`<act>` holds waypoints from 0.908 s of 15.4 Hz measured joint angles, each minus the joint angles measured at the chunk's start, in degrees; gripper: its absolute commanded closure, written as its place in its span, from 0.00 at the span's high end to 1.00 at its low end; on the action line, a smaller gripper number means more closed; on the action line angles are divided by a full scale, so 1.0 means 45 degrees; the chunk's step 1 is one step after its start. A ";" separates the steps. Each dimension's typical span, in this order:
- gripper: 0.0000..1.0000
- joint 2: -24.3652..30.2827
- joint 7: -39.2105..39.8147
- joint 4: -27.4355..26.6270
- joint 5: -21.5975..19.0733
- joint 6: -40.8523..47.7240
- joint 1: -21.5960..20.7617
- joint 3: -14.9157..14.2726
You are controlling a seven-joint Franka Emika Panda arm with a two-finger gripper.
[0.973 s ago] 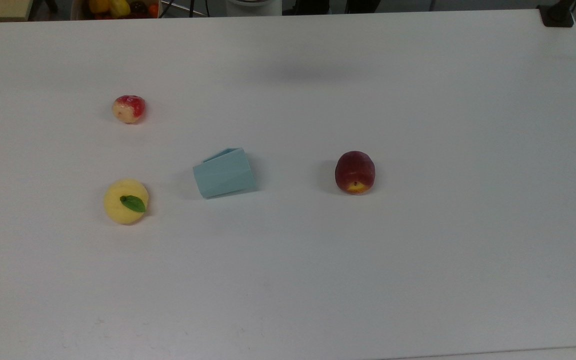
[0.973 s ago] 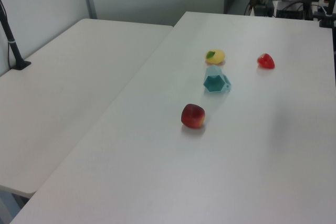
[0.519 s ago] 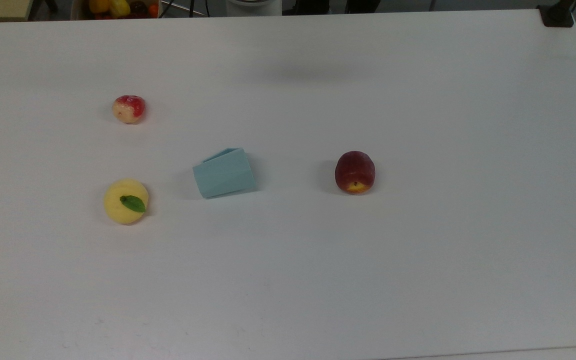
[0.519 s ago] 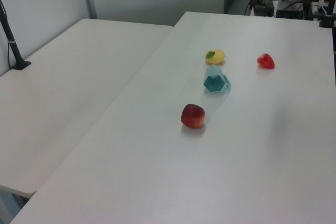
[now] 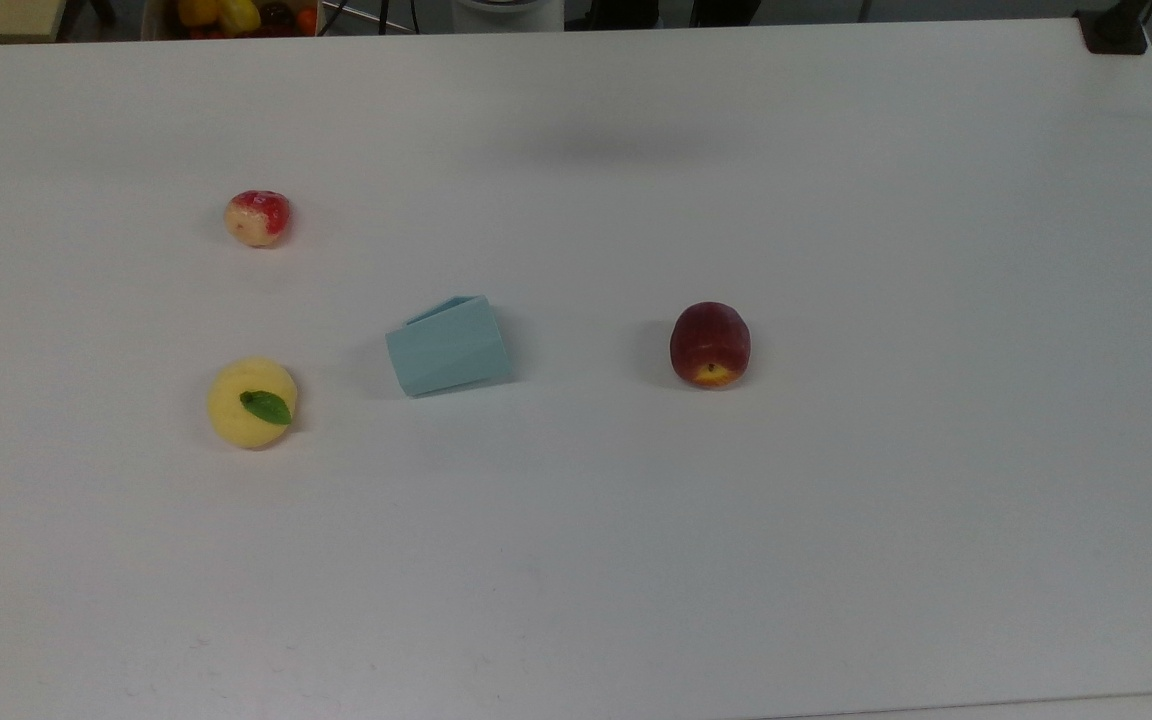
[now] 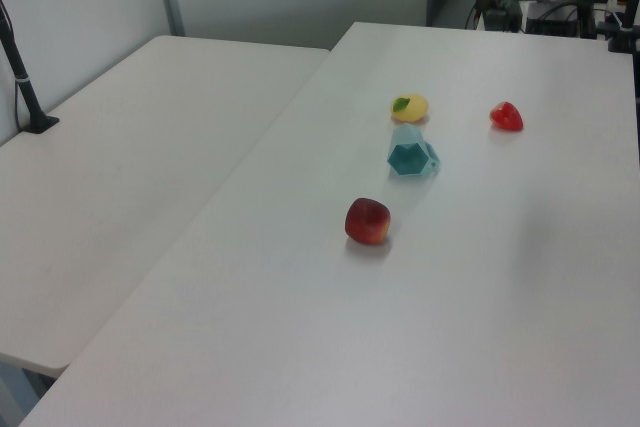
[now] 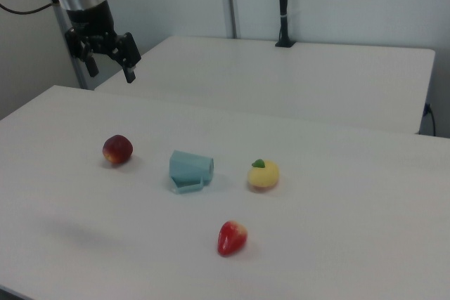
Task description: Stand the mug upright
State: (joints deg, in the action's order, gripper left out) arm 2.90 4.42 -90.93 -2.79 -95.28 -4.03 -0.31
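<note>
Going across the top view from its left: strawberry (image 5: 257, 217) up top, yellow fruit (image 5: 252, 403) with a green leaf below it, then the mug (image 5: 449, 345) lying on its side mid-table (image 5: 836, 550), long axis roughly left-right, narrower end toward the top view's left, wider end toward its right. Farther right, a red peach (image 5: 710, 344), well apart. Wide bare tabletop beyond it and toward the near edge. In the right view, gripper (image 7: 109, 57) high above the table's far left corner, fingers spread apart, holding nothing.
</note>
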 measured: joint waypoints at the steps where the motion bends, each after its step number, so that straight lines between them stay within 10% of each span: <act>1: 1.00 -0.0002 0.0000 0.0000 0.0000 0.0000 -0.0002 0.0017; 14: 1.00 -0.1464 -0.1284 -0.1171 0.3755 -0.2103 -0.0661 0.0893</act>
State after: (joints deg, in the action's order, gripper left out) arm -3.68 -1.36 -96.19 14.11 -104.74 -7.00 3.71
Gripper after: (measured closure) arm 0.000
